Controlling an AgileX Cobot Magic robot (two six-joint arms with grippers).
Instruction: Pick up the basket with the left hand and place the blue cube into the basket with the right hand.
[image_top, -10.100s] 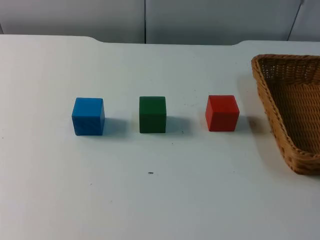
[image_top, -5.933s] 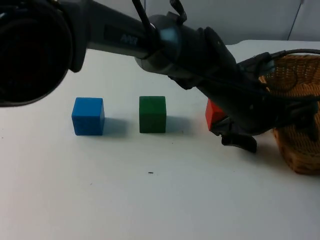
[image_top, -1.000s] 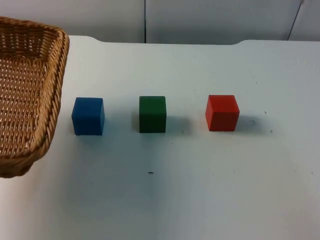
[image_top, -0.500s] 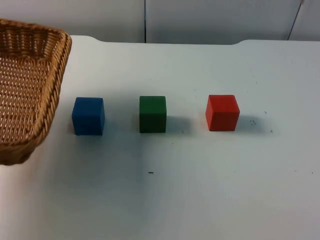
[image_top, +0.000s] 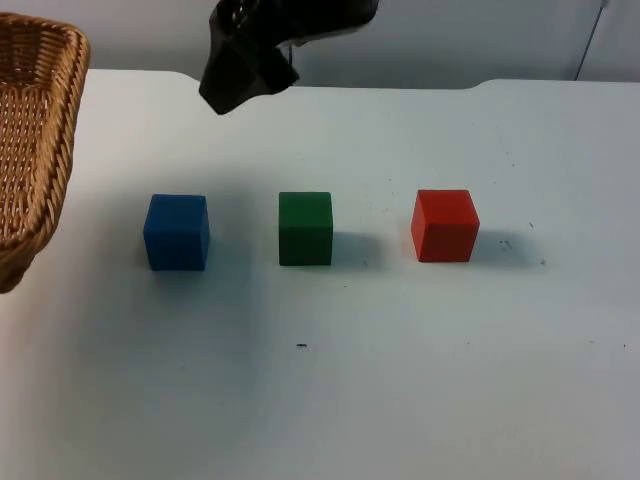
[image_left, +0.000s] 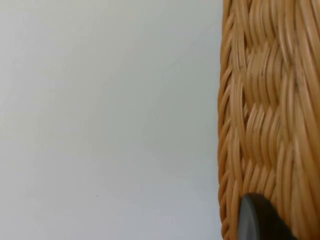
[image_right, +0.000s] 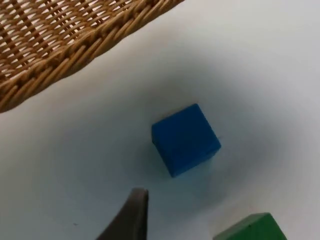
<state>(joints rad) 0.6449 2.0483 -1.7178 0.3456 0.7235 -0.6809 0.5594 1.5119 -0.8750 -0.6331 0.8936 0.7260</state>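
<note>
The blue cube (image_top: 177, 232) stands on the white table at the left end of a row of three cubes; the right wrist view has it too (image_right: 186, 139). The woven basket (image_top: 30, 140) hangs lifted at the far left, its rim running past the picture's edge. My left gripper is shut on the basket's wall (image_left: 270, 110), with one black fingertip (image_left: 257, 222) pressed against the weave. My right gripper (image_top: 240, 75) hovers open and empty over the back of the table, behind and slightly right of the blue cube. Its fingertip (image_right: 131, 217) is well short of the cube.
A green cube (image_top: 305, 228) sits in the middle of the row and a red cube (image_top: 445, 225) at its right end. The table (image_top: 400, 380) ends at the grey partition wall behind. The green cube's corner (image_right: 250, 227) lies close to the blue cube.
The basket has slid further left, partly out of the top view. My right arm has come in over the back of the table. The cubes have not moved.
</note>
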